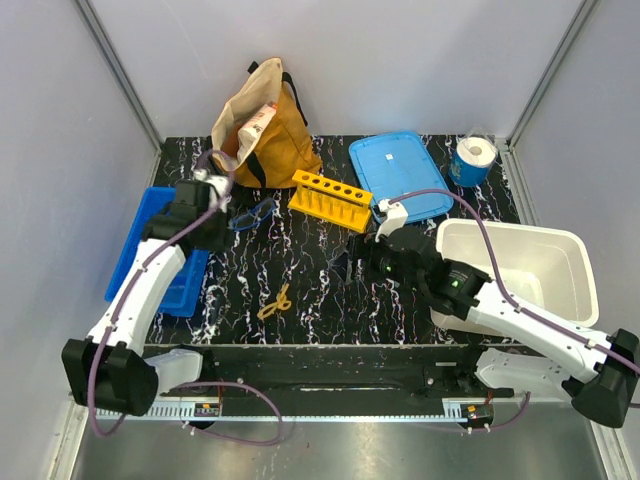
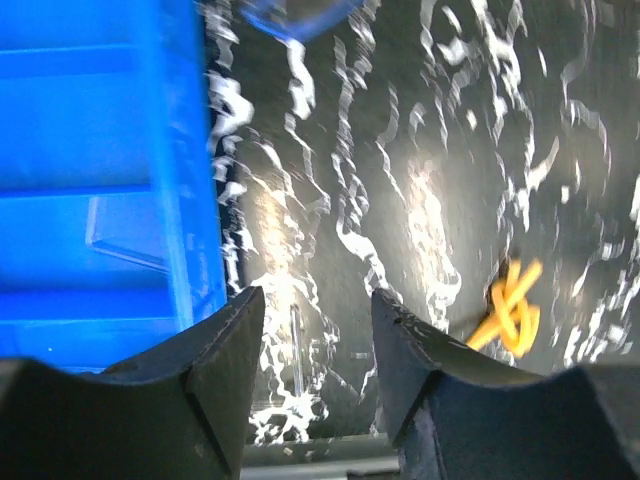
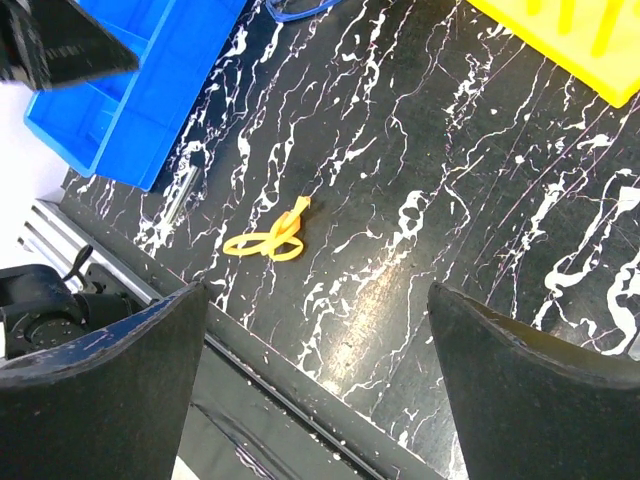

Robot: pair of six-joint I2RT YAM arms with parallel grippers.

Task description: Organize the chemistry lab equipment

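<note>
The counter (image 1: pixel 300 270) before me is black with white veining. A blue bin (image 1: pixel 130 250) sits along its left edge, with a thin clear tube (image 3: pixel 180 193) just beside it toward the near edge. A tan bag (image 1: pixel 262 130), a yellow rack (image 1: pixel 332 198) and a blue lid (image 1: pixel 400 170) line the far edge, and a paper roll (image 1: pixel 472 160) stands in the far right corner. A white tub (image 1: pixel 575 255) is at the right edge. The goggles (image 1: pixel 252 213) lie near the bin, and a yellow looped piece (image 1: pixel 276 301) lies by the near edge.

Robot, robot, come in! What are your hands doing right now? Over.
Left hand open, empty, by blue tray. Right hand open, empty. Yellow looped piece loose on table, untouched. Nothing blocking it.
</note>
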